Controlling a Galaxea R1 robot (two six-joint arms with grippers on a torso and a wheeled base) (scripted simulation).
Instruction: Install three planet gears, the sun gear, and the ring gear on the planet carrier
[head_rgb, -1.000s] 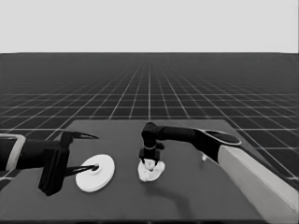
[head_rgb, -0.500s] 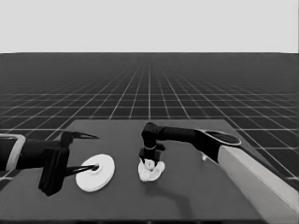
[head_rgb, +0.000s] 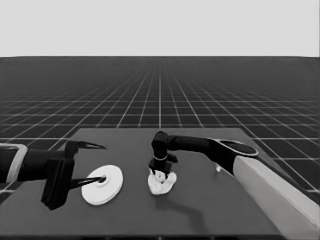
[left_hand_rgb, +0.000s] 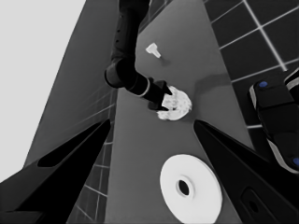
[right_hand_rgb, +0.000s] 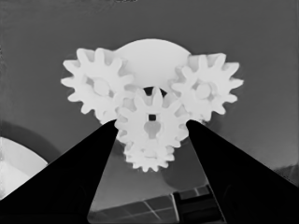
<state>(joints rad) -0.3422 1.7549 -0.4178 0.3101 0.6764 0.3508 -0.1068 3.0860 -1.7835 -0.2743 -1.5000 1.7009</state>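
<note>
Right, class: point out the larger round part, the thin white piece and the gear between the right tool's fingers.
Larger round part (head_rgb: 102, 185): head view, flat face.
Thin white piece (left_hand_rgb: 153, 50): left wrist view, middle.
Centre gear (right_hand_rgb: 150, 122): right wrist view, hub.

The larger round part (head_rgb: 102, 184) lies toward the table's (head_rgb: 210, 210) left end. Near the middle, the smaller round part (right_hand_rgb: 152, 56) carries four gears (right_hand_rgb: 150, 122). A thin white piece (left_hand_rgb: 153, 50) lies toward the right edge.
</note>
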